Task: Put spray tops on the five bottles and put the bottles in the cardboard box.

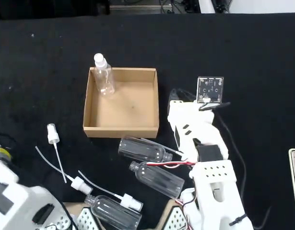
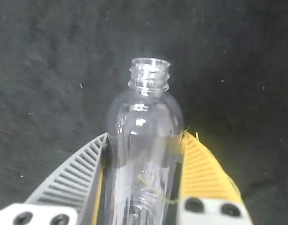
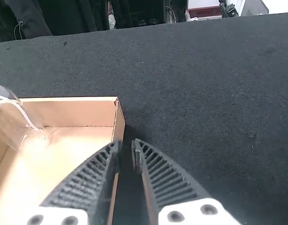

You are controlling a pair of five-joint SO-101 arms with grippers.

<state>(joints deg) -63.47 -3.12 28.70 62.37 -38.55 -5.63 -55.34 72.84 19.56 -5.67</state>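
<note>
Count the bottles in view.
5. A capped bottle stands in the cardboard box, three open bottles lie in front of it, a fifth bottle sits in the left gripper. More may be hidden.

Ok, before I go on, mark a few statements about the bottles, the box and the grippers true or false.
1. A capped bottle stands inside the cardboard box. True.
2. The left gripper holds a bottle with its spray top on. False: the held bottle has a bare neck.
3. The right gripper grips a bottle. False: it holds nothing and sits beside the box's wall.
4. A loose spray top lies on the table outside the box. True.
</note>
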